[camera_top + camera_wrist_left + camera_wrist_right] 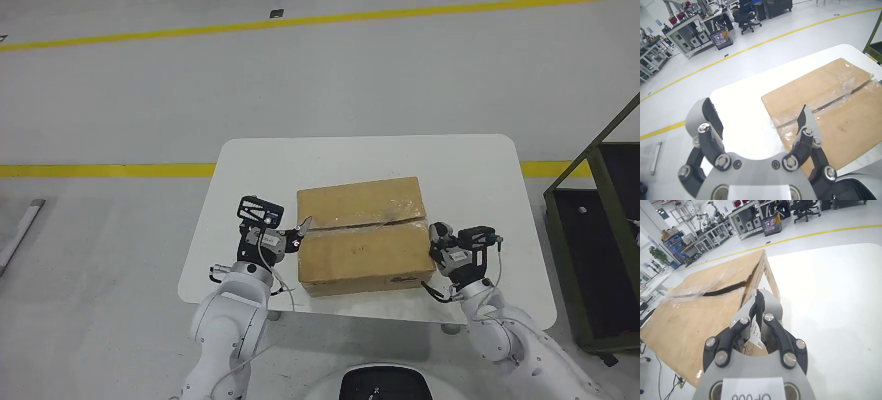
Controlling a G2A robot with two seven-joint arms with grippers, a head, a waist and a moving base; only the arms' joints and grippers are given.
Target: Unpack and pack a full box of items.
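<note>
White table [470,165]: 1 box [360,200], centre, taped seam [365,225] parted. Left hand [755,113] spread at 9 o'clock end; right hand [758,300] clenched at 3 o'clock end. Likely heavy, stiff; grip flap [360,258] edges.

Matt cardboard box [360,240], crinkled glossy clear tape [844,85], smooth white table [480,170]

White rounded table [480,170]; cardboard box [360,215] resting on it, toward near edge.

Bright even light, table glare, fisheye edges
</note>
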